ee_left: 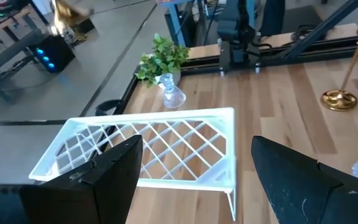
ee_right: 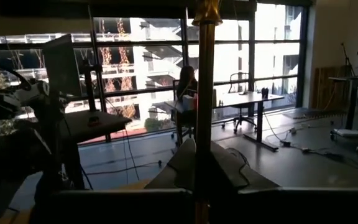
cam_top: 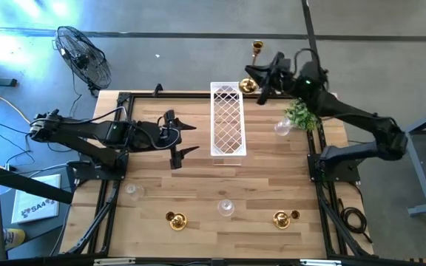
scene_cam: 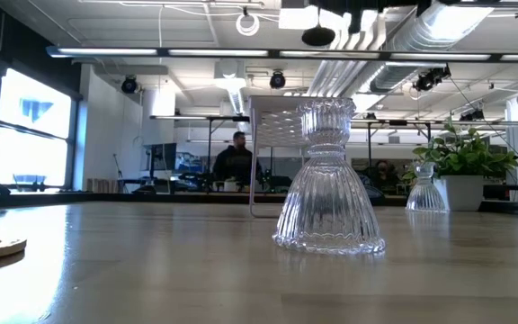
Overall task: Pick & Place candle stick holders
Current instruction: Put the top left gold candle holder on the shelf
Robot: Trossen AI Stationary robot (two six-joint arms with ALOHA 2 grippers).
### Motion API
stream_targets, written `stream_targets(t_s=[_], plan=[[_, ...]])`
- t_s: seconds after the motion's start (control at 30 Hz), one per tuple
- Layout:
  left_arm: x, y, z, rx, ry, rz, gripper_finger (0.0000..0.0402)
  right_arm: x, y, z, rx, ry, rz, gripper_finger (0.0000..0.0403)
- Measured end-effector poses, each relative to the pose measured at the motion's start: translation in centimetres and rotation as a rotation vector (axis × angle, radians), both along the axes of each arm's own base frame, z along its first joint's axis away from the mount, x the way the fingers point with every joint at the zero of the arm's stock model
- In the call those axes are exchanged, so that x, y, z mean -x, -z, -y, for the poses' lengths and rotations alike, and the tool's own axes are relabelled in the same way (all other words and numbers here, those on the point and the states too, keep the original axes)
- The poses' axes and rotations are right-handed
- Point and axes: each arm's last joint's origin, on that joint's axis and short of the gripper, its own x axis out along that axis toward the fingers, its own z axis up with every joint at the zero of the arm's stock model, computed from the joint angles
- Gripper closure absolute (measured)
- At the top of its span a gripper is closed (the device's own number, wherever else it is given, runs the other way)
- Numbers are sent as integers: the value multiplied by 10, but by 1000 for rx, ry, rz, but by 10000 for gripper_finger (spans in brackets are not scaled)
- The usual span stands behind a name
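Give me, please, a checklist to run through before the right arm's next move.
1. Right tool shut on the tall gold metal candle stick holder's slim stem: ok.
2. Holder's base lifted off the wooden table: ok.
3. White lattice tray bare on top: ok.
4. Left tool open, beside the tray, touching nothing: ok.
5. Small green plant and clear glass holder clear of the right arm: cannot tell.

Tall gold holder [ee_right: 205, 93]: cup, stem and base all show.
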Motion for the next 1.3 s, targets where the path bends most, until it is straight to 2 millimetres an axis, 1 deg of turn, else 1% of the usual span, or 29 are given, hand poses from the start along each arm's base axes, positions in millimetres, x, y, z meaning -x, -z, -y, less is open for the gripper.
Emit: stream_targets(t_s=[0.13,0.23,0.37,0.47,0.67,0.87,1.07,1.23,1.3], plan=[[0,0,-1,-9,-17,-5,105,-19,26,17,-41,-39,-14,395],[1,2,-1,-13,-23,-18,105,-30,40,27,-30,-46,-2,395],[1,2,-1,-14,-23,-22,105,-39,62,42,-40,-32,-16,395],[1,2,-1,-13,-24,-20,105,-44,74,50,-49,-20,-39,395],[0,1,-1,-11,-24,-6,105,-59,102,63,-67,-24,-61,395],[0,1,-1,-11,-24,-6,105,-63,116,71,-63,46,-89,395],[0,0,-1,-11,-25,-3,105,-61,118,76,-55,142,-105,395],[0,0,-1,-11,-27,1,105,-58,121,82,-72,173,-111,395],[0,-1,-1,-10,-26,7,105,-58,126,85,-90,178,-117,395]])
